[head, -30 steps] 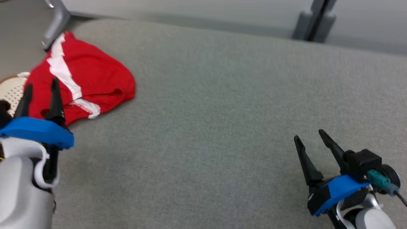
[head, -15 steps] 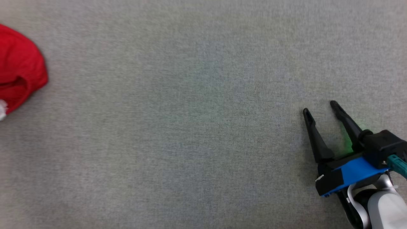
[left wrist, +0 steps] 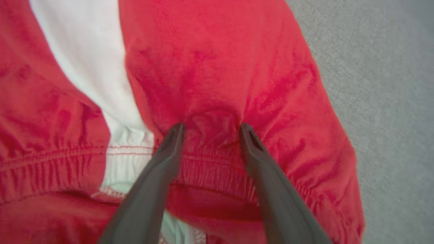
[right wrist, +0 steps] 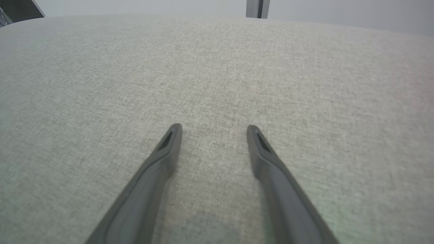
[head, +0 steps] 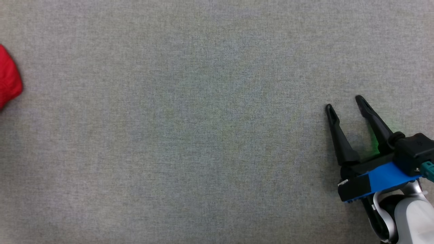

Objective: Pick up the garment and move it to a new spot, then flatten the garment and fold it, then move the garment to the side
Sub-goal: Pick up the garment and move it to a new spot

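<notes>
- Head camera has tipped down since a second ago; the garment (head: pixel 8 79) now sits at its left edge, on the grey fabric surface (head: pixel 203 135).
- Left gripper (left wrist: pixel 211 127): fingers spread, tips pressed into the red waistband.
- Right gripper (head: pixel 343 102): spread, empty, well apart.

You're working on a broad grey woven fabric surface (head: pixel 203 118), flat and even across the head view. On it, at that view's left edge, you have the red garment (head: pixel 8 81) lying rumpled, with a white stripe (left wrist: pixel 84 61) running down to its gathered waistband.
</notes>
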Robot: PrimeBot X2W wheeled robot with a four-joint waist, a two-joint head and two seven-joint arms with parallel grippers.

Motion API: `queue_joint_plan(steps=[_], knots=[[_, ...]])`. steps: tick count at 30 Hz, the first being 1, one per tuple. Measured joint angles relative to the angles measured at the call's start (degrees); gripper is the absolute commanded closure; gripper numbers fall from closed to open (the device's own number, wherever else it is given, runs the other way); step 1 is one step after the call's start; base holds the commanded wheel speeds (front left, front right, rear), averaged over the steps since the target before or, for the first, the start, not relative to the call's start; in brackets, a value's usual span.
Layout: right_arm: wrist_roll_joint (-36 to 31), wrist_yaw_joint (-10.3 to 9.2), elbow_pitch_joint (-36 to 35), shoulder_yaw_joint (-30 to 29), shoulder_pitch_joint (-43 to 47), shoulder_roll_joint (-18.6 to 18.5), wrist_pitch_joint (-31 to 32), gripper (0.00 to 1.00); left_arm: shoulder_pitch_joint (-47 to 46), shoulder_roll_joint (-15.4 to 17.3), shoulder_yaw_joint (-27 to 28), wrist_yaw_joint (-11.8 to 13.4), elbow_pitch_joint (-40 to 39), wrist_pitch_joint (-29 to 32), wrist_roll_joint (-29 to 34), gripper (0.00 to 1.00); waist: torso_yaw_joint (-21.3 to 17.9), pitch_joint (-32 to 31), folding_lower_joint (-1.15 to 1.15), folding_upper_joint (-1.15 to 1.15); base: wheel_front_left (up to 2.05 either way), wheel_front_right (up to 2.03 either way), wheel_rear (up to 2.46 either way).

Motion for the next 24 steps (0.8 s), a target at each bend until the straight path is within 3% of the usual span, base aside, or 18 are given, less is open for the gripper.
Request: queue_joint_plan(steps=[1, 7, 18, 21, 24], knots=[[0.1, 0.0, 0.14, -0.15, 0.02, 0.04, -0.02, 0.0, 0.34, -0.22, 0.22, 0.27, -0.19, 0.47, -0.58, 1.0, 0.1, -0.33, 0.0, 0.0, 0.0, 0.0, 0.0], [0.44, -0.04, 1.62, 0.02, 0.2, 0.21, -0.76, 0.0, 2.5, -0.87, -0.08, -1.64, -1.9, -3.03, -0.02, 1.0, 1.37, -4.24, 0.02, 0.01, 0.0, 0.0, 0.0], [2.49, -0.04, 7.54, 2.01, 1.57, 2.61, -3.46, 0.0, 0.41, 3.97, -1.78, -8.51, -9.16, -8.35, 2.61, 1.0, 3.6, -19.03, 0.0, 0.0, 0.0, 0.0, 0.0], [2.82, -0.04, 8.81, 1.67, 2.11, 3.56, -4.68, 0.0, -2.41, 3.45, -2.94, -9.96, -13.18, -8.03, 1.93, 1.0, 3.37, -23.1, -0.01, -0.01, 0.0, 0.0, 0.0], [2.88, -0.04, 10.01, 1.89, 3.1, 4.04, -5.04, 0.0, -4.81, 0.85, -5.52, -10.82, -17.19, -6.9, 1.02, 1.0, 2.64, -26.45, -0.01, -0.01, 0.0, 0.0, 0.0]])
